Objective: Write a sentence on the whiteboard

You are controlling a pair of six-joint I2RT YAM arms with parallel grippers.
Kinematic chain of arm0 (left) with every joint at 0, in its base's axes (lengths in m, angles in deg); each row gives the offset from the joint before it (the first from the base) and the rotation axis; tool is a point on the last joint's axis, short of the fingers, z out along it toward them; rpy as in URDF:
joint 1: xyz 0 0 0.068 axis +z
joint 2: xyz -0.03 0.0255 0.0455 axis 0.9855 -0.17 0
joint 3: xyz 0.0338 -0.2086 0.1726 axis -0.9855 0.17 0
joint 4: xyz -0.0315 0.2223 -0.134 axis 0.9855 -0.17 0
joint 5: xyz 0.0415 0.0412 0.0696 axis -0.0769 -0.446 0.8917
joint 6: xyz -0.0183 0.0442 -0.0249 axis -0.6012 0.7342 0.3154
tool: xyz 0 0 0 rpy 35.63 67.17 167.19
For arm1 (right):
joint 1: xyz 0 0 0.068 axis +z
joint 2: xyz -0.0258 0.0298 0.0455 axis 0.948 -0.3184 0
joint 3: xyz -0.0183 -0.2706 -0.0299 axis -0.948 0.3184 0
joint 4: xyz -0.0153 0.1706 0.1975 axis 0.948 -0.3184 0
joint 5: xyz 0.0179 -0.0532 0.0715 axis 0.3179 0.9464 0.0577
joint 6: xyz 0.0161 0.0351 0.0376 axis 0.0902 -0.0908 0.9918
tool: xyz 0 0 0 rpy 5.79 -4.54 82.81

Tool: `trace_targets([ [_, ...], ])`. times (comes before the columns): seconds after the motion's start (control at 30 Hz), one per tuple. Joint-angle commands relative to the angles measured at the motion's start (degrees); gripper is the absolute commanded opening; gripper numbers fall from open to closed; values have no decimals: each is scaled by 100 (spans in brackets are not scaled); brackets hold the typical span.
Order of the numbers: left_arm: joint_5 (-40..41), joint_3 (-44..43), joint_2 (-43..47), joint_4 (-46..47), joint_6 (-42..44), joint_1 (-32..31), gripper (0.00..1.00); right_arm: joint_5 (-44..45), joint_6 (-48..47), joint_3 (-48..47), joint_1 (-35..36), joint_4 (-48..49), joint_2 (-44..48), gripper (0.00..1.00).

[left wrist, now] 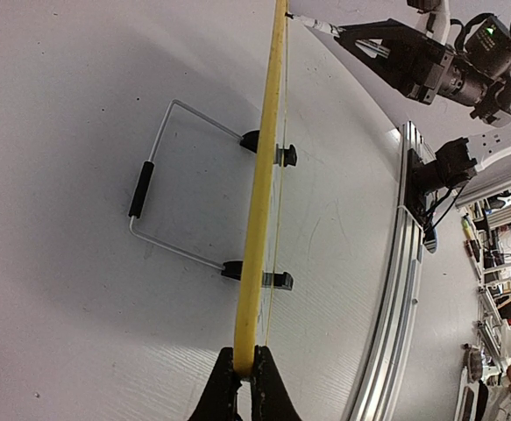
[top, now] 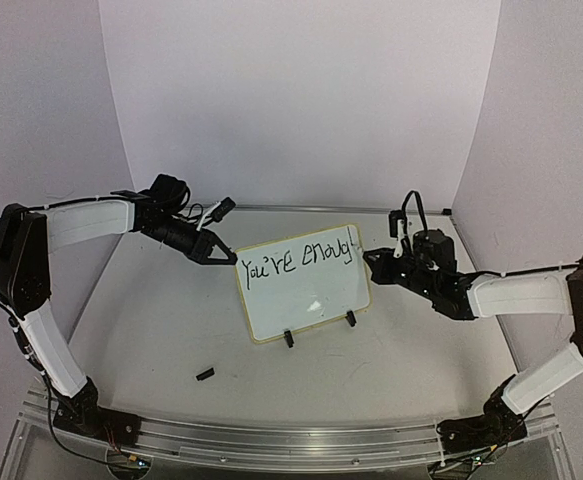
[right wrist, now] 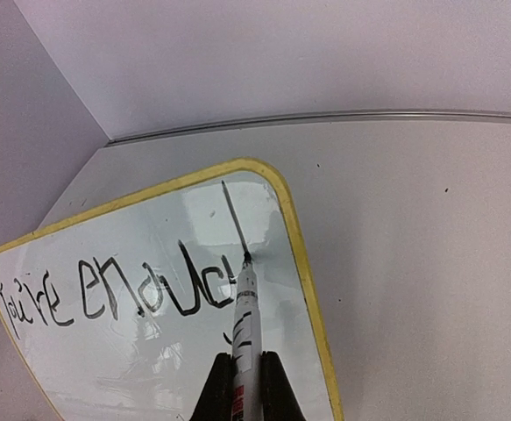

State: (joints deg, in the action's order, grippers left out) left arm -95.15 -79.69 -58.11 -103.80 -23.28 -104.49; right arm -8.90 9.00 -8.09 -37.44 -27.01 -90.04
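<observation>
The whiteboard [top: 306,300] stands upright on two black clip feet in the middle of the table. The sentence [top: 296,258] runs along its top in black and reads "You're enoug", followed by a fresh tall stroke [right wrist: 234,219]. My left gripper [top: 229,258] is shut on the board's yellow rim [left wrist: 259,202] at its upper left edge. My right gripper [right wrist: 247,377] is shut on a white marker [right wrist: 246,316]. The marker's tip touches the board at the foot of that stroke, near the top right corner. The lower half of the board is blank.
A small black marker cap [top: 205,374] lies on the table in front of the board, to the left. A wire stand [left wrist: 163,189] juts out behind the board. White walls close in on three sides, and a metal rail [top: 291,440] runs along the near edge.
</observation>
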Motion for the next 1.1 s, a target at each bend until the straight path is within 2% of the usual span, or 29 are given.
trace_targets([
  [0.0, 367, -106, 30, -148, 315, -133, 0, -77, 160, 207, -6, -53, 187, 0],
  [0.73, 368, -109, 18, -149, 315, -139, 0, 225, 166, -50, -6, 399, -29, 0],
  [1.07, 370, -117, -4, -150, 316, -138, 0, 681, 208, -61, -6, 389, -68, 0],
])
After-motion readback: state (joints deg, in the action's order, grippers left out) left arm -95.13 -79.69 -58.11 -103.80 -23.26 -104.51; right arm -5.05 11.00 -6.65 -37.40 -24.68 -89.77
